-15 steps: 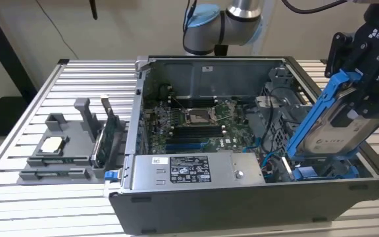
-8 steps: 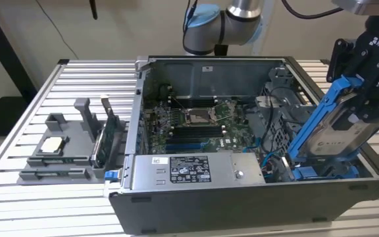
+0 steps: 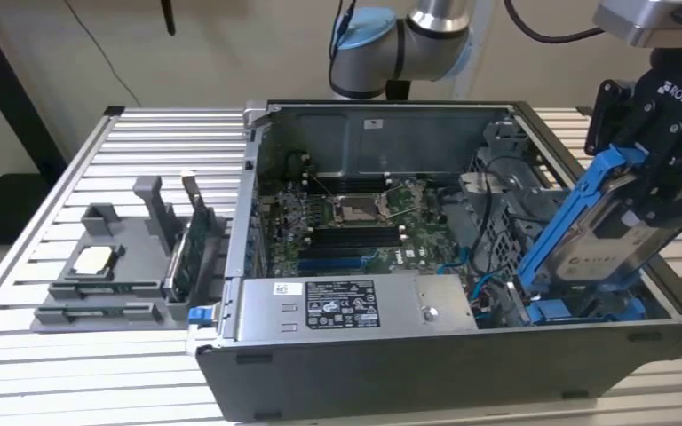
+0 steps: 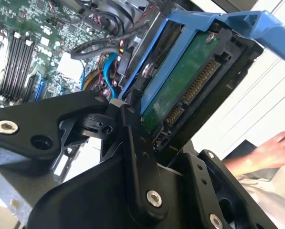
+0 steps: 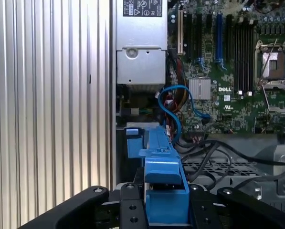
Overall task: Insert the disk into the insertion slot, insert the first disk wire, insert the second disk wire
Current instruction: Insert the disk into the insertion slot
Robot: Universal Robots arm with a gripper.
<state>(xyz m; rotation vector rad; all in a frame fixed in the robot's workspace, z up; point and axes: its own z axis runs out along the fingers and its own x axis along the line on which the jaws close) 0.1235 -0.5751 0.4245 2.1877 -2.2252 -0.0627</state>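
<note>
The disk (image 3: pixel 596 253) is a flat silver rectangle with a pale printed label, clipped into a bright blue plastic frame that runs along its long edge. The black gripper (image 3: pixel 643 191) has it clamped, its fingers closed onto the two flat sides near the upper end.

In the exterior view the disk stands steeply tilted at the right of the frame, inside the open computer case (image 3: pixel 436 364). Its top leans toward the exterior view's right. Its lower end is down at the slot (image 3: pixel 584 311), a grey metal bay with blue fittings in the case's lower right corner. Whether the two touch cannot be told.

This view also takes in the grey power box (image 3: pixel 365 302) along the case's near wall and the circuit board (image 3: pixel 353 222) on its floor. A grey parts holder (image 3: pixel 116 266) sits on the slatted table (image 3: pixel 81 373) at the exterior view's left.

The second wrist view shows the disk's (image 4: pixel 180 81) other face, a green board with a row of connector pins at the end. The gripper (image 4: pixel 166 129) fingers (image 4: pixel 132 143) press against it, and a person's hand (image 4: pixel 276 145) rests off beyond.

The first wrist view looks along the blue frame edge of the disk (image 5: pixel 161 162), which sits between the gripper's (image 5: pixel 167 200) fingers. Past it are looping blue cables (image 5: pixel 173 107) and a processor socket (image 5: pixel 274 64).
</note>
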